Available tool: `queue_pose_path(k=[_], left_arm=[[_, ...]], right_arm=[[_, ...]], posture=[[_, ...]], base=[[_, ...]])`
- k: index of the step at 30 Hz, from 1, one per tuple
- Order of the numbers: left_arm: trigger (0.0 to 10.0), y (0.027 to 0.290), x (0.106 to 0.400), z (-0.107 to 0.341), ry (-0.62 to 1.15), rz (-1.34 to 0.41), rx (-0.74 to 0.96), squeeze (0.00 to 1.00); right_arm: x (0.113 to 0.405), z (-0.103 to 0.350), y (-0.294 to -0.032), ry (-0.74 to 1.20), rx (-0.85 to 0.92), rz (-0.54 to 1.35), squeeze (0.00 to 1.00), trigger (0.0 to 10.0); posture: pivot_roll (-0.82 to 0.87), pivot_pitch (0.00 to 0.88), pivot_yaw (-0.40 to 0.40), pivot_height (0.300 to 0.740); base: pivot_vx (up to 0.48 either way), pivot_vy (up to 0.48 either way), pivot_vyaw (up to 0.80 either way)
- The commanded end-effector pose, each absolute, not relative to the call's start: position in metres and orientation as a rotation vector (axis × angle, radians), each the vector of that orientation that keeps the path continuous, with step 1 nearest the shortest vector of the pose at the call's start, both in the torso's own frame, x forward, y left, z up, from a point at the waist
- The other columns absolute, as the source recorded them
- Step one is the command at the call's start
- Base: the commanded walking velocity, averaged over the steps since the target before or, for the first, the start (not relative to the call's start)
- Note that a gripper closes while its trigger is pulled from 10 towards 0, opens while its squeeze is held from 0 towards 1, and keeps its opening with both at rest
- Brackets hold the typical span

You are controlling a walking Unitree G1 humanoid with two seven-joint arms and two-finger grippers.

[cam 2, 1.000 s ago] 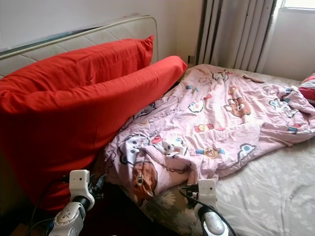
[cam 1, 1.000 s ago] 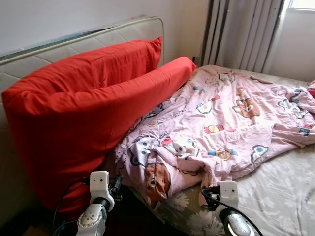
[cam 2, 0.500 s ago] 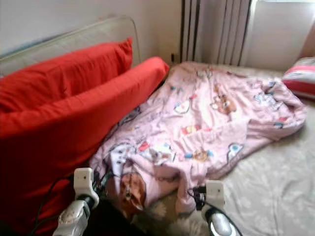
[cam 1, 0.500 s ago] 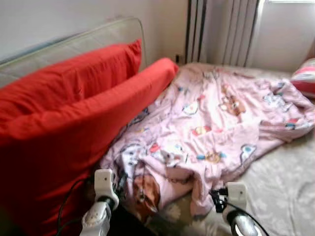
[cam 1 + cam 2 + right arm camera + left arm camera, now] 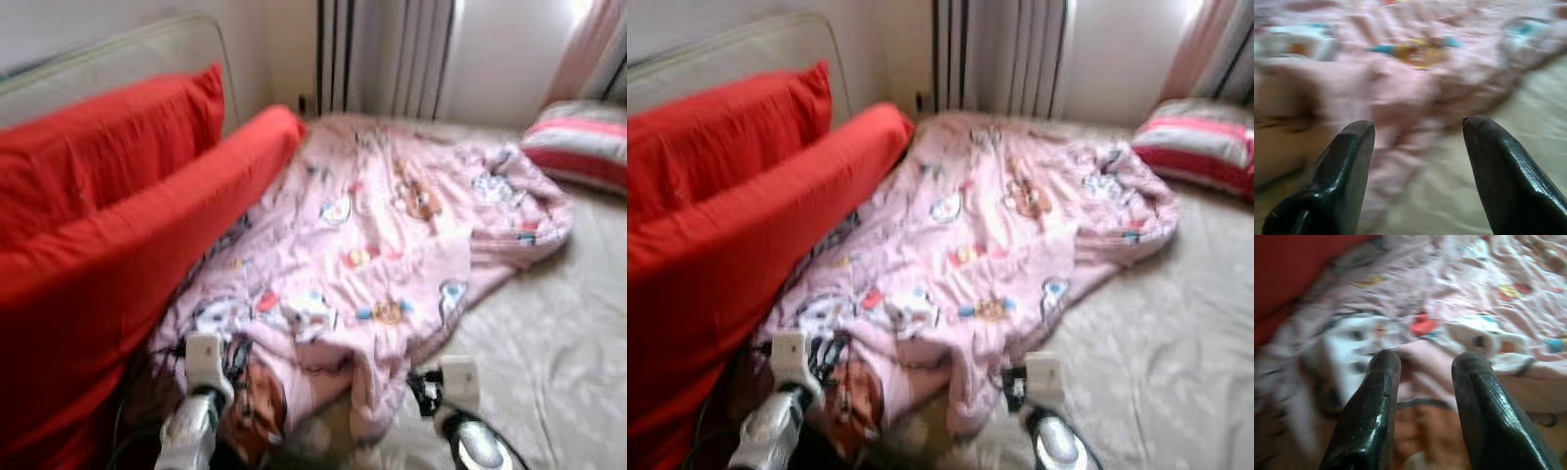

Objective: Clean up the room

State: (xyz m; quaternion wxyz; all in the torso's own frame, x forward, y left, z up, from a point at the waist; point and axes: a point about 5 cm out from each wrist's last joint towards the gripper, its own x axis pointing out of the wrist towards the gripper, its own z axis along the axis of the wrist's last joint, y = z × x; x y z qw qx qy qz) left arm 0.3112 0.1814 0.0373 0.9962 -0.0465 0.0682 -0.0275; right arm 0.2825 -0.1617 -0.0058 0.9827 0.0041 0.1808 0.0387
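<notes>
Across the bed (image 5: 578, 323) lies a crumpled pink blanket (image 5: 392, 215), one edge against the red pillows (image 5: 127, 225). It looks soft, light and floppy; I would pinch a thick fold at its near hem. Left gripper (image 5: 1422, 396) and right gripper (image 5: 1418, 161) hover there, jaws apart and empty.

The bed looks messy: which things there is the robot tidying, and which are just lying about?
Part of the job:
- crumpled pink blanket
- left hand, open, near the blanket
- right hand, open, near the blanket's edge

Just there:
- red pillows
- striped pillow
- curtains
</notes>
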Motion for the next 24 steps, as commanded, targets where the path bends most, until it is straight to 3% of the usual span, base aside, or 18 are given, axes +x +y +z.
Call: queue_pose_path(k=[1,5,12,13,15,16,21,22,23,24], left_arm=[[10.0,0.19,0.306,0.031,0.167,-0.032,-0.086,0.0],[10.0,0.189,0.306,0.031,0.167,-0.036,-0.085,0.0],[10.0,0.189,0.305,0.03,0.169,-0.045,-0.08,0.0],[10.0,0.189,0.305,0.031,0.169,-0.045,-0.079,0.0],[10.0,0.19,0.306,0.032,0.167,-0.046,-0.077,0.0],[10.0,0.191,0.308,0.035,0.159,-0.049,-0.072,0.0],[10.0,0.193,0.311,0.039,0.146,-0.053,-0.065,0.0],[10.0,0.193,0.312,0.04,0.14,-0.056,-0.063,0.0],[10.0,0.193,0.312,0.041,0.139,-0.058,-0.062,0.0],[10.0,0.193,0.312,0.041,0.134,-0.061,-0.062,0.0]], right_arm=[[0.282,-0.006,-0.158,0.37,0.004,0.098,0.0,10.0],[0.28,-0.009,-0.16,0.383,0.003,0.097,0.0,10.0],[0.281,-0.01,-0.16,0.403,0.007,0.095,0.0,10.0],[0.282,-0.009,-0.159,0.403,0.012,0.097,0.35,10.0],[0.284,-0.007,-0.158,0.403,0.018,0.099,0.35,10.0],[0.288,-0.005,-0.156,0.405,0.013,0.098,1.0,10.0],[0.289,-0.007,-0.156,0.455,-0.017,0.051,1.0,10.0],[0.289,-0.007,-0.156,0.459,-0.004,0.047,0.13,10.0],[0.289,-0.007,-0.156,0.459,0.004,0.047,0.13,10.0],[0.29,-0.007,-0.156,0.461,0.01,0.043,0.0,10.0]], posture=[[-0.07,0.063,0.053,0.633],[-0.07,0.059,0.054,0.633],[-0.08,0.074,0.061,0.633],[-0.07,0.085,0.064,0.633],[-0.07,0.09,0.064,0.633],[-0.07,0.111,0.068,0.633],[-0.07,0.143,0.075,0.633],[-0.06,0.155,0.077,0.633],[-0.06,0.155,0.077,0.633],[-0.06,0.174,0.077,0.633]], base=[[0.0,0.0,0.8],[0.0,0.0,0.7],[0.0,0.0,0.0],[0.0,0.0,0.0],[0.0,0.0,0.0],[0.0,0.0,0.0],[0.0,0.0,0.0],[0.0,0.0,0.0],[0.0,0.0,0.0],[0.0,0.0,0.0]])
